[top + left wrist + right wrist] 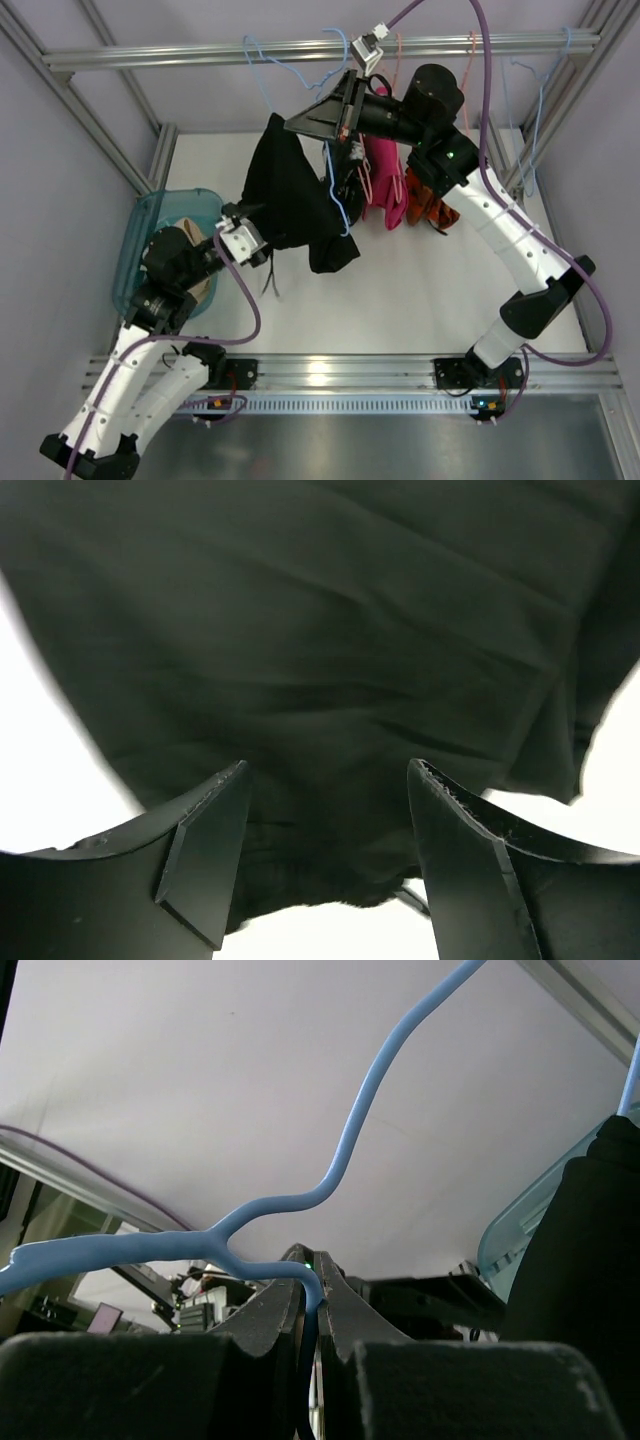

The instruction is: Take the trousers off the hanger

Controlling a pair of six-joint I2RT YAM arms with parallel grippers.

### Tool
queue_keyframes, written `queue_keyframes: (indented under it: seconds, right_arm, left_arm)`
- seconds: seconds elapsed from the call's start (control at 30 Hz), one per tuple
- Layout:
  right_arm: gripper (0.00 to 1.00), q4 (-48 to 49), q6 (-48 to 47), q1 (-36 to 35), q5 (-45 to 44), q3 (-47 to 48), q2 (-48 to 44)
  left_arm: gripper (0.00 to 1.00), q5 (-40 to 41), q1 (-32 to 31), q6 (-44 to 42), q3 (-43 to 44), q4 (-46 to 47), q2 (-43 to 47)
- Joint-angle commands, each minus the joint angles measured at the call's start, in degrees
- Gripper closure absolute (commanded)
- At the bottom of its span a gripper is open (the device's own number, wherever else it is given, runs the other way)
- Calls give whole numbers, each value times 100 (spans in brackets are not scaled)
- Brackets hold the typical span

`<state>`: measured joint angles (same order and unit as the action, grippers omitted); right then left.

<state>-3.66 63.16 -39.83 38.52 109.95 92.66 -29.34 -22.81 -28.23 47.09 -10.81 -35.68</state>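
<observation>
Where left claw (pixel 328 770) gapes, trousers (pixel 320 650) hang ahead.

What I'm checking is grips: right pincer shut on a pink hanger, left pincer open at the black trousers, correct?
Not quite: the right wrist view shows the right pincer shut on the light-blue hanger, not a pink one. The rest holds.

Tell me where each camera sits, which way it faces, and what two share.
Top external: above and behind the arm bases, looking down on the table and hung trousers; both arms show.
Left wrist: on the left arm, looking along the open left gripper at the trousers; both fingers show.
Right wrist: on the right arm, looking along the right gripper, shut on the hanger.
Shared: top and left wrist, the trousers; top and right wrist, the hanger.
</observation>
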Motion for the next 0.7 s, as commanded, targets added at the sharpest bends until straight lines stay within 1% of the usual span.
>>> queue_keyframes:
  seconds: [0.0, 0.07, 0.1, 0.17, 0.2, 0.27, 0.3, 0.33, 0.37, 0.4, 0.47, 0.5, 0.53, 0.57, 0.63, 0.67]
  right_arm:
    - [100, 638, 4, 46, -319, 422, -47]
    - [100, 665, 4, 28, -319, 439, -38]
    - [100, 665, 4, 2, -336, 448, -20]
    - [100, 665, 12, -7, -337, 448, -20]
    - [100, 648, 4, -7, -354, 448, -11]
    - [100, 647, 13, -7, -372, 448, 6]
    - [100, 630, 13, -16, -372, 448, 6]
    - [100, 621, 13, -16, -389, 448, 24]
    - [100, 595, 4, -16, -398, 457, 24]
    - [100, 577, -22, -16, -398, 440, 15]
    - [100, 551, -31, -16, -416, 422, -2]
    - [100, 542, -23, -16, -424, 404, -11]
    - [100, 533, -23, -24, -425, 387, -20]
    - [100, 524, -14, -16, -442, 369, -38]
    - [100, 516, -5, -16, -442, 352, -38]
    - [100, 524, -5, -16, -442, 334, -46]
  left_arm:
    - [30, -72, -398, -788, -375, 96, 228]
    - [30, 68, -583, -973, -577, 105, 369]
    - [31, 374, -802, -1044, -604, 123, 369]
    - [31, 735, -1049, -1079, -692, 271, 281]
    - [30, 885, -1303, -1149, -736, 342, 264]
    - [29, 1254, -1559, -1272, -885, 675, 185]
    - [28, 1403, -1830, -1325, -912, 790, 123]
    - [28, 1840, -1980, -1360, -921, 1026, 45]
    - [28, 2036, -2112, -1361, -921, 1202, -156]
    - [27, 2194, -2366, -1361, -930, 1343, -237]
    - [25, 2503, -2622, -1256, -991, 1729, -404]
    - [23, 2599, -2684, -1160, -1009, 1844, -448]
    - [14, 2696, -2737, -1028, -1026, 1967, -492]
    - [12, 3054, -2773, -748, -1079, 2256, -510]
    - [11, 3259, -2843, -579, -1088, 2407, -641]
    - [10, 3564, -2869, -483, -1140, 2530, -668]
